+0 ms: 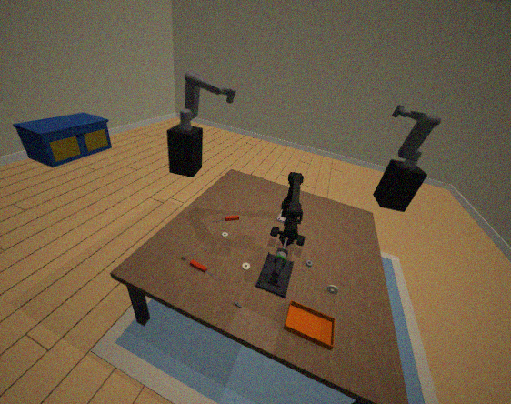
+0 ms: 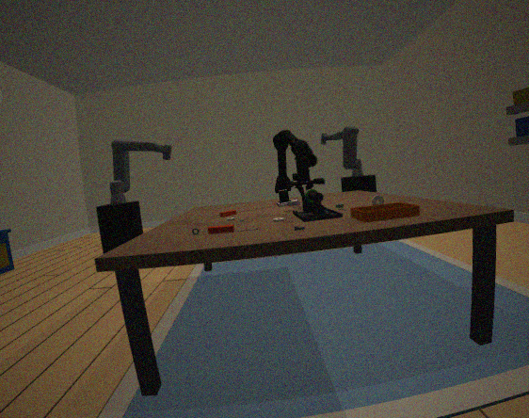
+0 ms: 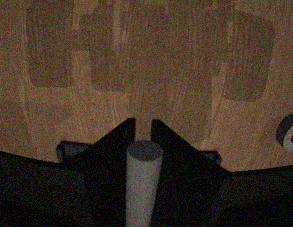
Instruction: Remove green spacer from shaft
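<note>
My gripper (image 1: 285,244) (image 3: 143,125) is shut on the shaft (image 3: 143,191), a pale grey rod whose round end stands out between the fingers in the wrist view. The dark housing block (image 1: 277,269) stands on its dark base plate (image 1: 266,284) (image 2: 334,215), in front of the gripper in the top view. The green spacer (image 1: 279,256) shows as a narrow green band beside the housing, up off the table. A pale grey ring (image 1: 282,251) sits close to it, on the gripper side. The shaft's fit in the housing is hidden. No green ring shows lying loose beneath the shaft.
An orange tray (image 1: 309,325) (image 2: 385,213) lies to the right of the base plate. Loose pale washers (image 1: 245,266) (image 1: 225,234), grey rings (image 1: 333,289) (image 1: 309,263) and red-handled screwdrivers (image 1: 198,266) (image 1: 232,218) lie around it. A small dark piece (image 1: 237,305) (image 2: 299,228) lies near the front edge.
</note>
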`<state>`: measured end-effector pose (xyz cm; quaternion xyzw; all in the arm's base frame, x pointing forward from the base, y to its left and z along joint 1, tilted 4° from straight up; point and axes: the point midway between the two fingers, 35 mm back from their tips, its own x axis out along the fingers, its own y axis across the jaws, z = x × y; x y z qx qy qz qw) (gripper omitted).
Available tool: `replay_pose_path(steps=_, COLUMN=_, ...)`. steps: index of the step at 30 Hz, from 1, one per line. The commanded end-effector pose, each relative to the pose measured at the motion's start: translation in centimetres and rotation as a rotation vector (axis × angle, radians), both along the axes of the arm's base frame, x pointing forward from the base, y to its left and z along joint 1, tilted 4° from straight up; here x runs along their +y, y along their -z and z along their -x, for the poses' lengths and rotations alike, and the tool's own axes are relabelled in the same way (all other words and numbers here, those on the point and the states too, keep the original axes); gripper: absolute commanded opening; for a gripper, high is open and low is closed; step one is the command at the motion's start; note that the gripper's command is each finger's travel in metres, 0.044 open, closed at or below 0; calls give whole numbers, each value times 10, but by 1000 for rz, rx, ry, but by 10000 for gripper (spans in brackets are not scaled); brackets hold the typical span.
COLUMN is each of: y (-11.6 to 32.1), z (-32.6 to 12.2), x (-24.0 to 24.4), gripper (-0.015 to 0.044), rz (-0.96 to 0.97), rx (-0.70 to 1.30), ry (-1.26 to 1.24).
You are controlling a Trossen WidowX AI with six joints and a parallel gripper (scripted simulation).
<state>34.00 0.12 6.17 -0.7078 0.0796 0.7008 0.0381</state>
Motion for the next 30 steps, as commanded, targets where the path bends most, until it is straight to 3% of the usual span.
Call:
replay_pose_path(steps=1, y=0, z=2, x=1, gripper=0, rz=-3, rx=3, ry=4)
replay_pose_path(steps=30, y=0, z=5, x=1, gripper=0, rz=-3, rx=3, ry=4)
